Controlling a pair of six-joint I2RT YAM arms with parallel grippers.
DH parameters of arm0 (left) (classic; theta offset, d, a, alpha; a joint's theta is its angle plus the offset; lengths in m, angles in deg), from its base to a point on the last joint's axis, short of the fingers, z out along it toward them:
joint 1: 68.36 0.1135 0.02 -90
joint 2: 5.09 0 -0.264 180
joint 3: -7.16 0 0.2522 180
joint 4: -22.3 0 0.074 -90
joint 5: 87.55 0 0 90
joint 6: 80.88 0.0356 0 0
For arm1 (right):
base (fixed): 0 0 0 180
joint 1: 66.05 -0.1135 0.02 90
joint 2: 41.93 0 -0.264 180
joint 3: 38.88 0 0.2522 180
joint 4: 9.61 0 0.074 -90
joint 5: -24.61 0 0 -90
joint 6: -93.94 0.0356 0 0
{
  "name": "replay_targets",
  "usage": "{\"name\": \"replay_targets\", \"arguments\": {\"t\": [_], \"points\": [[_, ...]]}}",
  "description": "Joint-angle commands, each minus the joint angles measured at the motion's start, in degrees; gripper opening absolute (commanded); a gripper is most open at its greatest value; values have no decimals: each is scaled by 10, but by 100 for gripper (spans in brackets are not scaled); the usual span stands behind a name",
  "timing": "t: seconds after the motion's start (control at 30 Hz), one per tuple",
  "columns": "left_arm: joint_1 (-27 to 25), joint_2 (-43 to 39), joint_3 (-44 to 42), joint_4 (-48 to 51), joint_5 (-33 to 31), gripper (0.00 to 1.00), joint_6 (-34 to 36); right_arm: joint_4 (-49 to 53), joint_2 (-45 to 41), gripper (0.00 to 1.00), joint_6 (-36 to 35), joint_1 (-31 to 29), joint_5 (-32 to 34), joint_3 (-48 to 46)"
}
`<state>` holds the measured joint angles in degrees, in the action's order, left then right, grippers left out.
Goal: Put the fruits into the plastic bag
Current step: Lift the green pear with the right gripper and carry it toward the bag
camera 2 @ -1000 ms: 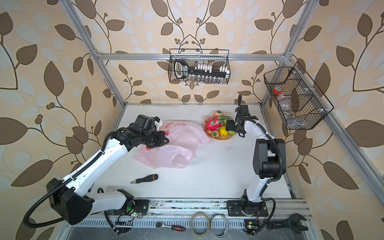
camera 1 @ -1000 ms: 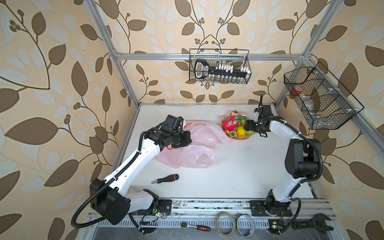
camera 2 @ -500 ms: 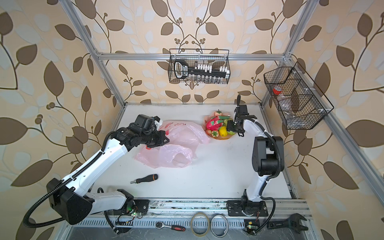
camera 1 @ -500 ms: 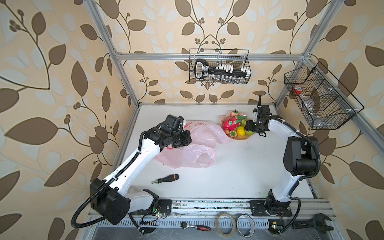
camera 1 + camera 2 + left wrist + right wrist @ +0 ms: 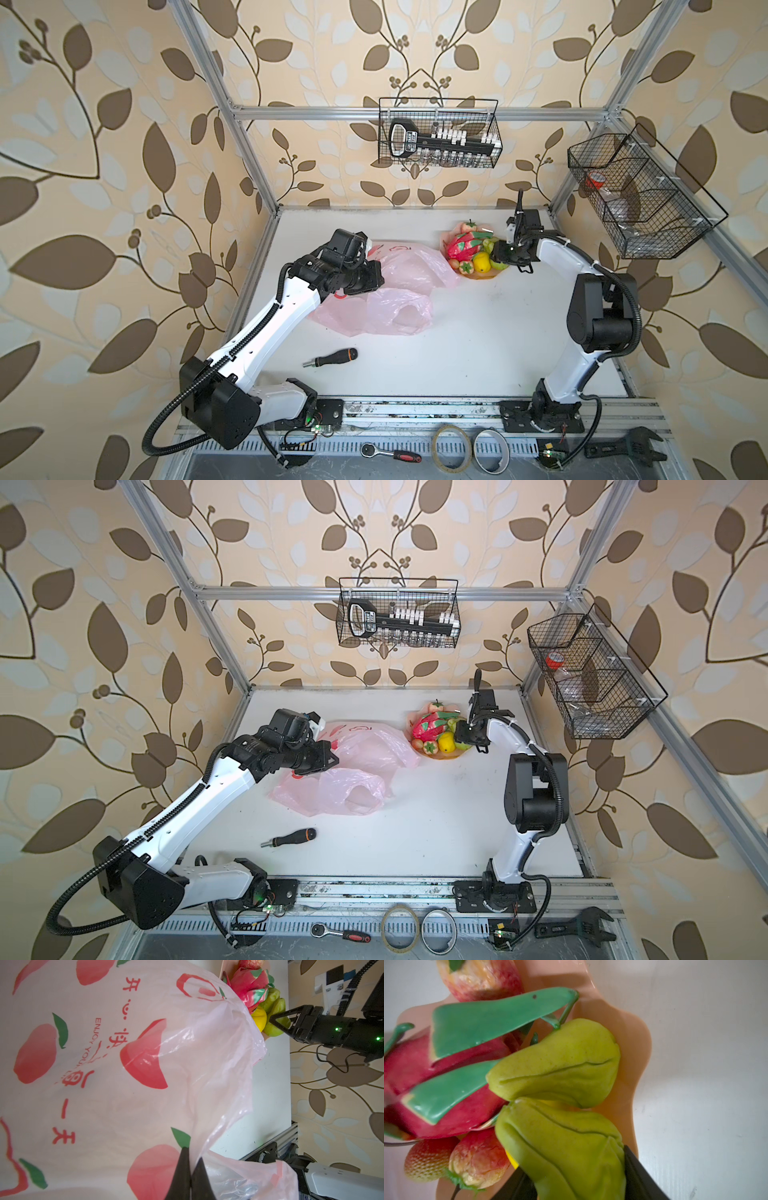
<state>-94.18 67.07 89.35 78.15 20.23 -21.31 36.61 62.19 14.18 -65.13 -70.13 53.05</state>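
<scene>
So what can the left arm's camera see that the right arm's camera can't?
Only the left wrist view: the pink bag pinched by the left fingers, and the right arm. Only the right wrist view: a strawberry. Both: the dragon fruit, a green pear between the right fingers, a second pear and some lemon.

The left arm point(image 5: 270, 324) and the right arm point(image 5: 565, 372) have smooth white shells with black joints. A black ribbed cable hose point(image 5: 160, 419) loops at the left base. The left end effector point(image 5: 191, 1169) has dark tapered fingers point(image 5: 181, 1174).
</scene>
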Motion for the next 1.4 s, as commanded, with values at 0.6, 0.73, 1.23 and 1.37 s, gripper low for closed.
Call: {"name": "replay_targets", "arguments": {"t": [0.6,0.73,1.23,1.37], "points": [[2,-5,5,-9,23,0,8,1,-167,30,121,12,-133,-18],[2,-5,11,-3,25,0,9,-31,-194,29,167,20,-199,-41],[2,-6,36,26,-10,0,8,-205,-269,29,367,22,-406,-167],[2,-12,35,41,-5,0,8,-210,-304,28,395,1,-432,-205]]}}
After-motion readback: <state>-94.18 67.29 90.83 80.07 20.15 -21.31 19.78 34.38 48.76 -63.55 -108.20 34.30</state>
